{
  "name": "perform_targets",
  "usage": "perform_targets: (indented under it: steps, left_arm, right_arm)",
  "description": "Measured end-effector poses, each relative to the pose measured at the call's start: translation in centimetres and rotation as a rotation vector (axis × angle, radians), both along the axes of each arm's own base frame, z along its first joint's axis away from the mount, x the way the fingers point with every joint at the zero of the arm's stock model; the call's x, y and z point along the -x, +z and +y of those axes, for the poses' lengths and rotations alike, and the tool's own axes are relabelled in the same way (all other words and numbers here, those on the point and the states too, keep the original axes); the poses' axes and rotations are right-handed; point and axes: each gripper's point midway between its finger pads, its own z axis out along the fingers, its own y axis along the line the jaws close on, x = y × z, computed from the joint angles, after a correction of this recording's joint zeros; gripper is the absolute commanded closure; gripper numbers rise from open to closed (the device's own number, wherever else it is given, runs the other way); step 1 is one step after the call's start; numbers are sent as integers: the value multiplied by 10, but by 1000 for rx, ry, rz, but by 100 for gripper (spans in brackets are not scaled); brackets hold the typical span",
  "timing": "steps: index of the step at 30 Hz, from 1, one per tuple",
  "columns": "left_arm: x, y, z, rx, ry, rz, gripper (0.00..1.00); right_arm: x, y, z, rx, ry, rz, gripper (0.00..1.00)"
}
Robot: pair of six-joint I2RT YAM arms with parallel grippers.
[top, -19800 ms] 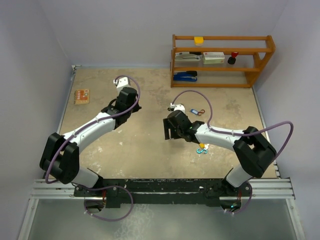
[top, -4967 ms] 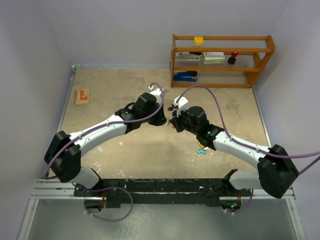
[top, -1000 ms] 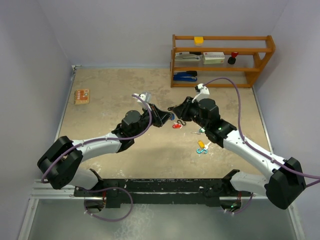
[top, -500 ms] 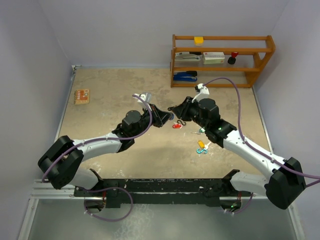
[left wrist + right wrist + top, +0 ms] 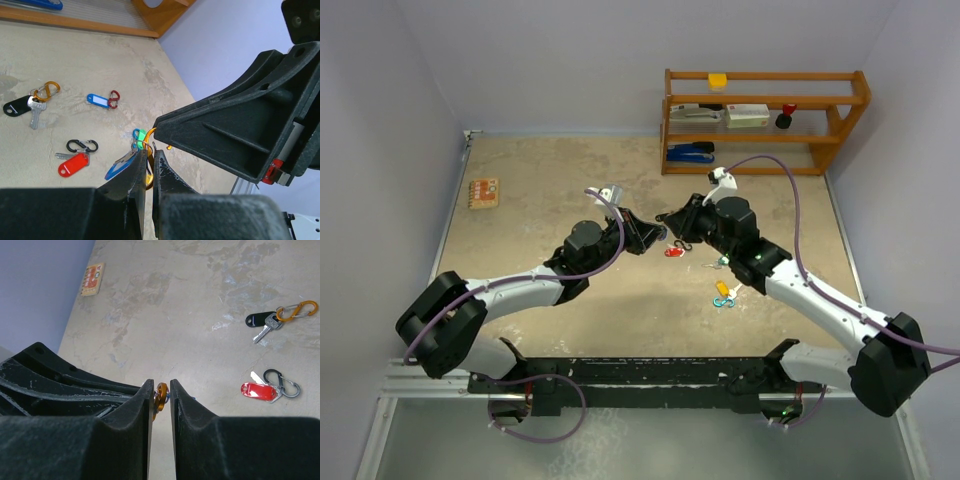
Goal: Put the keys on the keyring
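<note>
Between the narrowing jaws of the right claw (image 5: 161, 385) sat the orange carabiner (image 5: 161, 396), grip unclear, while the shut left claw (image 5: 149, 159) kept pinching it with the blue-tagged key (image 5: 121, 168) dangling beside its tips, so a handoff looked close.

Left gripper (image 5: 148, 156) and right gripper (image 5: 161, 386) crowd each other nose to nose mid-table; keys (image 5: 673, 251) scattered just beside, shelf (image 5: 765, 120) behind, open table (image 5: 520, 220) on the left.

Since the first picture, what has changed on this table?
The left arm swung inward and the right one rose, so the left gripper and right gripper now meet mid-table. The left is shut on an orange clip carrying a blue tag. The right's jaws straddle that clip. The shelf and the card stayed put.
</note>
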Motion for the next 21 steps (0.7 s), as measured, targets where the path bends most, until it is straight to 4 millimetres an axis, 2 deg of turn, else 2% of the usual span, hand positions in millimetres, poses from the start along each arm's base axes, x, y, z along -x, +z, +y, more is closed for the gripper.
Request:
perform_targets:
  steps: [6,14,16,21]
  left_arm:
    - [0,0,0,0,0,0,100]
    - [0,0,0,-1,-1,1,100]
    - [0,0,0,-1,-1,1,88]
    - [1,-2,-1,-5,-5,4,69]
  right_arm:
    - [-1,-5,1,9,0,12,80]
    - [-1,-5,2,1,-1,14,97]
    - [-1,-4,2,-2,-1,13,100]
    - [-1,-4,2,-5,-3,13,100]
